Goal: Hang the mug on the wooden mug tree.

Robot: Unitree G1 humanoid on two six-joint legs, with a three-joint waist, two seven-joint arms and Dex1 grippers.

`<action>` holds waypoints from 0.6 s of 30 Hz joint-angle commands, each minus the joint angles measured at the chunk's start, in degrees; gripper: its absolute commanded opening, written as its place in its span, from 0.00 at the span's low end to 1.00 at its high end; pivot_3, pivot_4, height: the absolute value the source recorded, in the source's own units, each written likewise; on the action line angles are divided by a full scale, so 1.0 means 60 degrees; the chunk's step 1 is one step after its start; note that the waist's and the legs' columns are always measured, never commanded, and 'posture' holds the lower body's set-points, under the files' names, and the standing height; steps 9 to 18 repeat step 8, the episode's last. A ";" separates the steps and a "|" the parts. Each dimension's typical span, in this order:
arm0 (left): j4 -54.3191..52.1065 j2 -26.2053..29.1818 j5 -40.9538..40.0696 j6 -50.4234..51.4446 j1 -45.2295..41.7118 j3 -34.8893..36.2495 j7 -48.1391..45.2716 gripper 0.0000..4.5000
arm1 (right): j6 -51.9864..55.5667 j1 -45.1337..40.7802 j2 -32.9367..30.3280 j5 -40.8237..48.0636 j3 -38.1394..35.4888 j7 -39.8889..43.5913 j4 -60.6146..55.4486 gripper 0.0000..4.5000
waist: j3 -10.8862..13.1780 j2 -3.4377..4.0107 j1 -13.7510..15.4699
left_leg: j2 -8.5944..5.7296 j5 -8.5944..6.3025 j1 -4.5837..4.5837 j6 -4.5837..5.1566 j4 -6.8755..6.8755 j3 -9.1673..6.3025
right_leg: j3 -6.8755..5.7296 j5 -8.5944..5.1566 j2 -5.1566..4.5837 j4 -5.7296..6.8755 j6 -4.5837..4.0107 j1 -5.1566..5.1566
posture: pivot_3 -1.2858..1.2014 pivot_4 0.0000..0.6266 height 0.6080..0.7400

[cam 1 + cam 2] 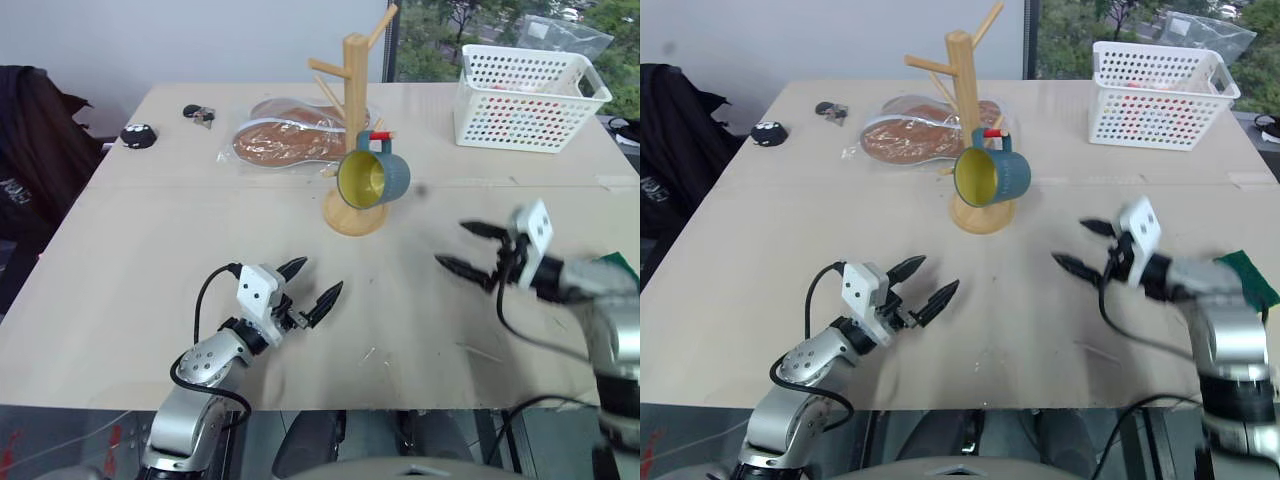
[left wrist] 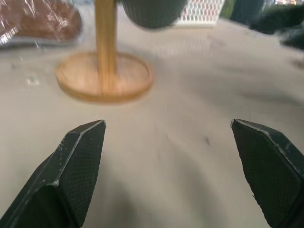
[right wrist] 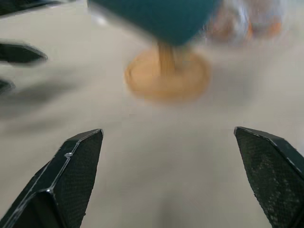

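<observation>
The mug [image 1: 372,178] is hanging by its loop handle from the red-tipped peg [image 1: 378,136] of the wooden mug tree [image 1: 355,140], its yellow interior tilting toward the camera and its body resting against the post above the round base. Both arms are sitting low over the table [image 1: 130,270], well apart from the tree. The left gripper [image 1: 312,290] is holding its two black fingers spread, gripping nothing. The right gripper [image 1: 468,248] is likewise gaping with nothing between its jaws. Judged from this arrangement, the hanging step is looking complete, since the peg alone is carrying the mug.
</observation>
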 commanded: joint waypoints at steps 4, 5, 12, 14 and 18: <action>-0.0438 0.0432 0.0039 0.0404 0.0417 -0.0069 -0.0324 0.97 | -0.2944 0.1790 0.0757 0.0220 -0.0569 -0.0145 0.0284 0.99 | 0.0005 0.0015 -0.0203 | 0.0012 -0.0019 0.0054 0.0036 0.0009 0.0035 | 0.0039 -0.0001 0.0051 0.0001 -0.0002 0.0042 | 0.52 0.24 1.00; -0.0459 0.0488 0.0048 0.0418 0.0481 -0.0058 -0.0371 0.97 | -0.3114 0.1896 0.0850 0.0309 -0.0598 -0.0175 0.0349 0.99 | 0.0004 0.0013 -0.0256 | 0.0015 -0.0016 0.0063 0.0034 0.0010 0.0036 | 0.0040 -0.0003 0.0055 0.0003 -0.0005 0.0050 | 0.52 0.24 1.00; -0.0510 0.0603 0.0072 0.0459 0.0631 -0.0002 -0.0418 0.97 | -0.3662 0.2146 0.0886 0.0364 -0.0587 -0.0175 0.0632 0.99 | 0.0001 0.0008 -0.0268 | 0.0029 -0.0013 0.0085 0.0029 0.0016 0.0034 | 0.0037 -0.0002 0.0073 0.0018 -0.0008 0.0067 | 0.52 0.24 1.00; -0.0510 0.0603 0.0072 0.0459 0.0631 -0.0002 -0.0418 0.97 | -0.3662 0.2146 0.0886 0.0364 -0.0587 -0.0175 0.0632 0.99 | 0.0001 0.0008 -0.0268 | 0.0029 -0.0013 0.0085 0.0029 0.0016 0.0034 | 0.0037 -0.0002 0.0073 0.0018 -0.0008 0.0067 | 0.52 0.24 1.00; -0.0510 0.0603 0.0072 0.0459 0.0631 -0.0002 -0.0418 0.97 | -0.3662 0.2146 0.0886 0.0364 -0.0587 -0.0175 0.0632 0.99 | 0.0001 0.0008 -0.0268 | 0.0029 -0.0013 0.0085 0.0029 0.0016 0.0034 | 0.0037 -0.0002 0.0073 0.0018 -0.0008 0.0067 | 0.52 0.24 1.00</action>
